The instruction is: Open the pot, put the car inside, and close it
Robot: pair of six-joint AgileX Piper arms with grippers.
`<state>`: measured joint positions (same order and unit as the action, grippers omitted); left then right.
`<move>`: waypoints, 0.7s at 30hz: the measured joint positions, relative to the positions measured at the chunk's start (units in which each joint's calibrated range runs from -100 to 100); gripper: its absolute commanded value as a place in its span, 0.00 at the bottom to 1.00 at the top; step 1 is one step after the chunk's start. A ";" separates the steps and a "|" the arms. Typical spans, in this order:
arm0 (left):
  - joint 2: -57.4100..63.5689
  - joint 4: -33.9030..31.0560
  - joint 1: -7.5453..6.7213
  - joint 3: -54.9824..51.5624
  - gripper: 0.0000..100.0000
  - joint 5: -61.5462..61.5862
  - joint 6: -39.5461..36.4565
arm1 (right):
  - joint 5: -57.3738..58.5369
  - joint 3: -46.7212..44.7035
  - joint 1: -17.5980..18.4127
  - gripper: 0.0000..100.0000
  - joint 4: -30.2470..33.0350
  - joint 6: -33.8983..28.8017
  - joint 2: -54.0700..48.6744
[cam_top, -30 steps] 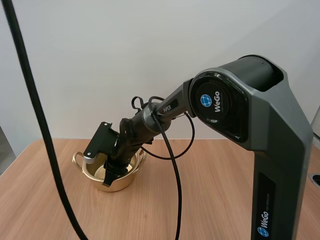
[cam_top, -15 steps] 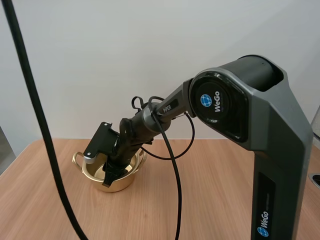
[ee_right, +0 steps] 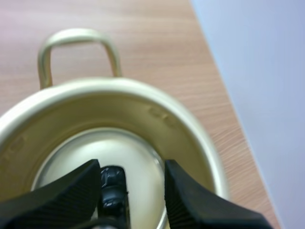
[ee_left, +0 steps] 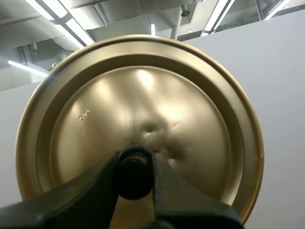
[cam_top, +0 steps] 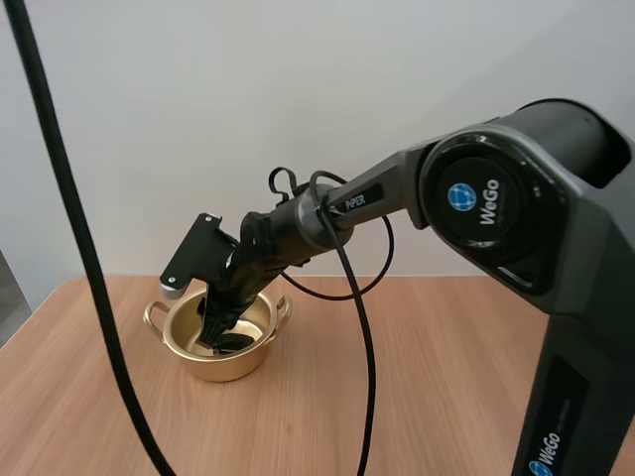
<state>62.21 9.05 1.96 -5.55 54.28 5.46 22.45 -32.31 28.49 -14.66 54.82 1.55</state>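
**Pot uncovered, car inside, lid held apart**

High view: the right arm (cam_top: pixel 337 213) reaches from the right of the frame down toward the lower left. There a golden pot (cam_top: pixel 223 367) stands upright on the wooden table (cam_top: pixel 446 377), with no lid on it. The right tool (cam_top: pixel 211 332) dips past the rim into the pot's mouth. Just beside its tips, a small dark shape low inside the pot is the car (cam_top: pixel 236 345) (its details cannot be made out). The pot's two loop handles (cam_top: pixel 154 315) stick out on opposite sides of the rim.

Right wrist view: the right tool (ee_right: pixel 131 167) hangs over the pot (ee_right: pixel 119 82), looking down at its pale, shiny floor. Its two black fingers (ee_right: pixel 86 183) stand apart with their ribbed faces turned to each other, so they grip nothing. The car (ee_right: pixel 113 188) lies between them on the pot's floor. It is close against one finger and clear of the other (whether it touches the near finger cannot be told). One loop handle (ee_right: pixel 76 32) rises from the far rim, with the table (ee_right: pixel 143 28) beyond it.

Left wrist view: the left tool (ee_left: pixel 135 174) is clamped on the black knob (ee_left: pixel 135 164) at the centre of the golden lid (ee_left: pixel 143 109), one finger (ee_left: pixel 95 195) on each side of it. The lid's round knob side faces the camera, ringed by a raised rim (a small stamped mark sits on its face). The lid is held apart from the pot.
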 measured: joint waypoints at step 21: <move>0.00 0.00 0.00 0.00 0.00 0.00 0.00 | -4.17 0.00 -14.57 0.00 -1.95 -7.45 -19.47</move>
<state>62.21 9.05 1.96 -5.55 54.28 5.46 18.28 -32.31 13.92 -16.61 47.37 -17.92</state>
